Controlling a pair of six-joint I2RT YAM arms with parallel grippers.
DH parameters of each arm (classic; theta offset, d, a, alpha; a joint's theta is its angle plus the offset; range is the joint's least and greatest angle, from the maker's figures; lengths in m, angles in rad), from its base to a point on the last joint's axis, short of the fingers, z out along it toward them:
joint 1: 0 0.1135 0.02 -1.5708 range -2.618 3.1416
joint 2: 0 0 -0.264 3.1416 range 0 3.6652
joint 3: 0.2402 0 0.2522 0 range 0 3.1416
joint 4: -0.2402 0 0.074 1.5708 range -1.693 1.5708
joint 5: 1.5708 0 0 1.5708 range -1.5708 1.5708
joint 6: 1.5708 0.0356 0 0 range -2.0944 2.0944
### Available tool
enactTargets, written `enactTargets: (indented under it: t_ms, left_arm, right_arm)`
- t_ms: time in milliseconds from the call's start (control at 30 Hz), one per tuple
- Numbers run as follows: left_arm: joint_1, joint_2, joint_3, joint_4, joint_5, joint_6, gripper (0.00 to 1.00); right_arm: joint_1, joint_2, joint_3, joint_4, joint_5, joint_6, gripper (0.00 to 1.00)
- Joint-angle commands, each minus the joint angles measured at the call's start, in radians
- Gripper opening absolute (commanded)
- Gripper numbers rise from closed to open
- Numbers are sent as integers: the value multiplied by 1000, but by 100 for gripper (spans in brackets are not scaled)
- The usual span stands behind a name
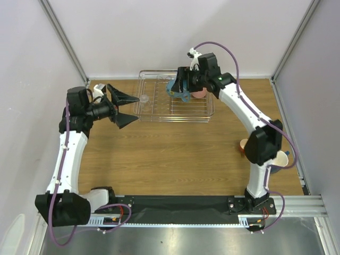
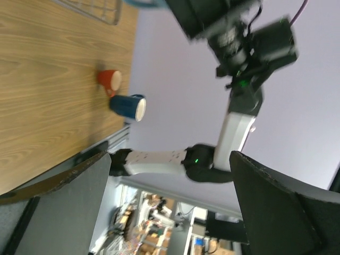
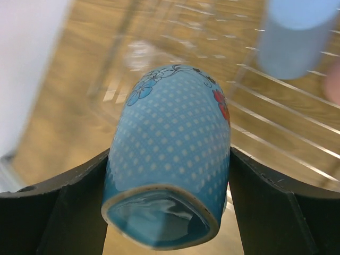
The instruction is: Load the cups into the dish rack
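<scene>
Near edge: black strip (image 1: pixel 180 204) across the front of the desk, with both arm bases bolted at its ends; brushed metal rail in front.
Desk (image 1: pixel 175 154): wood-grain laminate, matte, brown.
Right side of desk: orange cup (image 2: pixel 108 79) and dark blue mug (image 2: pixel 125 104), upright, just beside each other near the right arm's elbow. Mug glossy, with a pale lining.
Left fingers (image 1: pixel 125 95): black, wedge-shaped, spread wide and released, grasping nothing; level with the rack's left end, just off it.
Dish rack (image 1: pixel 159 109): silver wire, rectangular, low-sided, thin parallel bars; at the far middle of the desk.
Clear glass (image 1: pixel 143 99): small and faint, at the rack's left end; inside the wire.
Right fingers (image 3: pixel 58 212): black, clamped on either flank of the patterned blue cup (image 3: pixel 172 154).
Patterned blue cup: over the dish rack, tipped on its side, base towards the wrist camera. Glossy glaze, rows of white dots, blue and red flowers near the rim. Contact with the bars cannot be told.
Light blue tumbler (image 3: pixel 295 37): plain and smooth, standing among the rack bars beyond the held cup.
Pink cup (image 1: pixel 200 93): in the rack, just right of the held cup.
Writing: none legible on any item.
</scene>
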Motion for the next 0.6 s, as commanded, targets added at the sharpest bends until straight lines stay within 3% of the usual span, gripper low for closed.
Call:
enactTargets:
  t_ms: [0, 200, 567]
  left_arm:
    - [13, 23, 72, -112, 45, 174, 100]
    - [21, 71, 139, -169, 58, 240, 99]
    - [41, 135, 228, -251, 71, 305, 100]
  right_arm:
    - [-5, 61, 152, -79, 168, -67, 0]
    - [-6, 245, 356, -186, 266, -103, 0]
    - [9, 373, 414, -206, 353, -123, 0]
